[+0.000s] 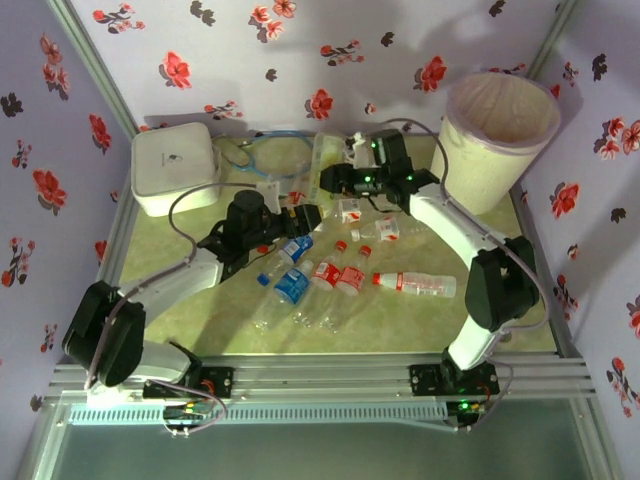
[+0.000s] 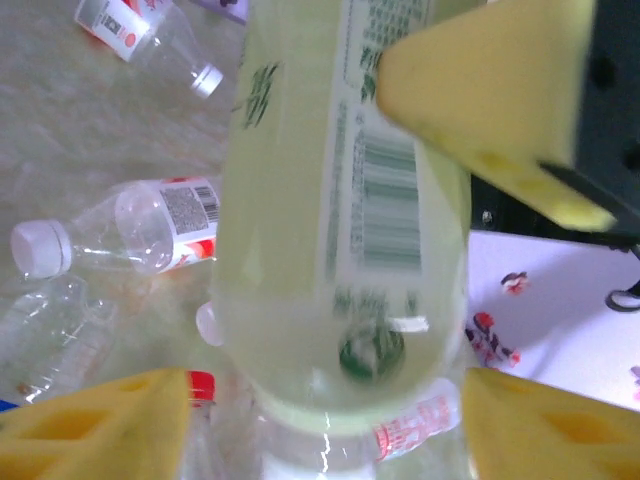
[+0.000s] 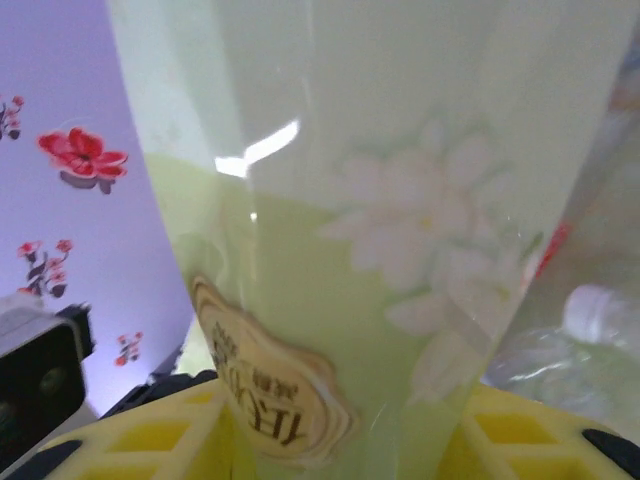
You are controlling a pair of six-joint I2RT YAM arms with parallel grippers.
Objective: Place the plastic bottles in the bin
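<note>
A pale green-labelled plastic bottle hangs above the back of the table. My right gripper is shut on it, and its yellow fingers press the bottle from both sides. My left gripper sits just below, open; its fingers stand a little apart from the bottle's base. Several clear bottles with red caps and red-white labels and two blue-labelled ones lie on the green mat. The cream bin stands at the back right.
A flat white rounded box sits at the back left, with a blue cable loop beside it. Floral walls close in three sides. More bottles lie under my left gripper.
</note>
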